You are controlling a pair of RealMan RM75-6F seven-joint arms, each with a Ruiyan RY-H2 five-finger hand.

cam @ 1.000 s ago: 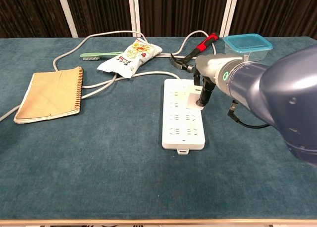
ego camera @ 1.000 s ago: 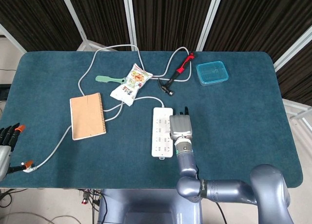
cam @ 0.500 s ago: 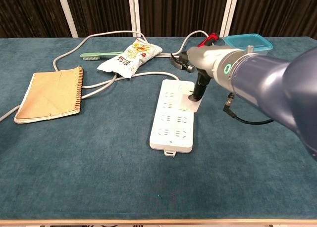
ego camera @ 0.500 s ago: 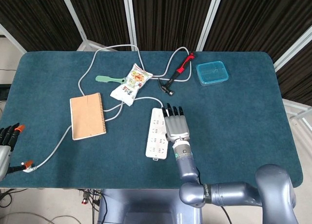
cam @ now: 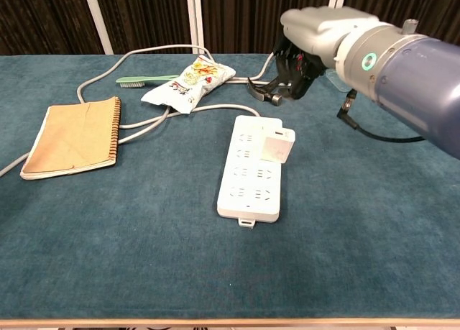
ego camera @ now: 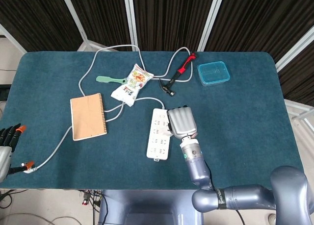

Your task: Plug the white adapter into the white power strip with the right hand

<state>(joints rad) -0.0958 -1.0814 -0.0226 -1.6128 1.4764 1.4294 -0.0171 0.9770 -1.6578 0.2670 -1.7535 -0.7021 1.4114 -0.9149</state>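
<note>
The white power strip (ego camera: 158, 134) (cam: 251, 173) lies mid-table, slightly askew. A white adapter (cam: 277, 144) sits on its upper right sockets, standing free of any hand. My right hand (cam: 298, 64) hangs raised above and behind the strip, fingers curled and holding nothing. In the head view the back of the right hand (ego camera: 181, 121) covers most of the adapter. My left hand (ego camera: 7, 142) rests off the table's left front corner, fingers spread, with the end of the grey cable (ego camera: 54, 149) close by it.
A tan notebook (ego camera: 88, 116) lies left of the strip. Behind it are a snack bag (ego camera: 131, 83), a green toothbrush (ego camera: 110, 79), a red-handled hammer (ego camera: 177, 74) and a blue lidded container (ego camera: 213, 72). The strip's cord loops across the back.
The right hand let go of the adapter and rose clear of the strip. The strip's near end had slid left half a second earlier and now stays put with the adapter on it.
</note>
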